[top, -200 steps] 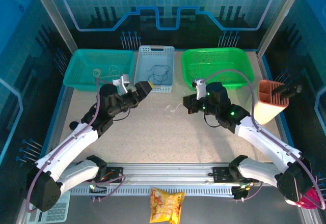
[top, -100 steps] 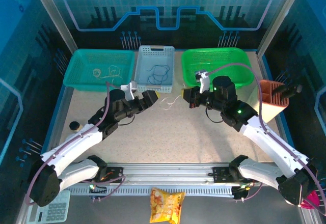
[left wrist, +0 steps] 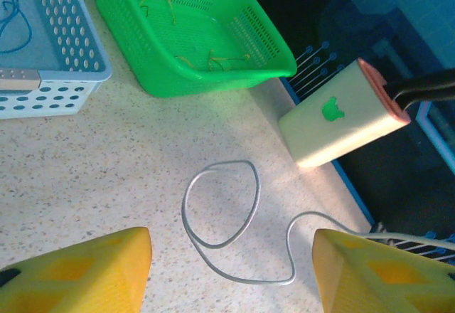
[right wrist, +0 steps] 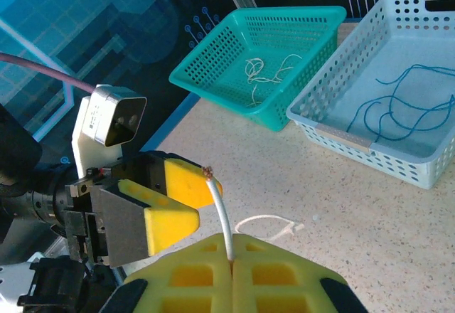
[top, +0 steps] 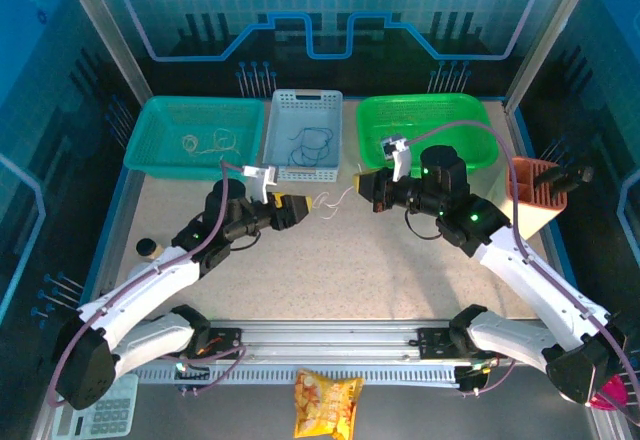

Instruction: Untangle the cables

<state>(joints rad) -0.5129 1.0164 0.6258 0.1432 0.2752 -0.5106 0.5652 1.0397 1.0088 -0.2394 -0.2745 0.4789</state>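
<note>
White cable (right wrist: 222, 215), lower centre of the right-wrist frame, was pinched in the fully closed right tool (right wrist: 232, 260). Its long axis ran up and left above the desk (right wrist: 370, 213), bare tip toward the partly open left tool (right wrist: 204, 203), which gripped nothing.

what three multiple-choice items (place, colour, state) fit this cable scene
1. The dark blue thin wires lie in: A a red bowl; B the pale blue perforated plastic basket; C a drawer.
2. The thin wires in the green mesh plastic basket are: A tan-yellow; B black; C red.
3. The right gripper is: A wide open; B shut on the thin white cable; C shut on a pen.
B, blue loops on its floor; A, yellowish strands inside; B, cable emerges from its closed jaws.
</note>
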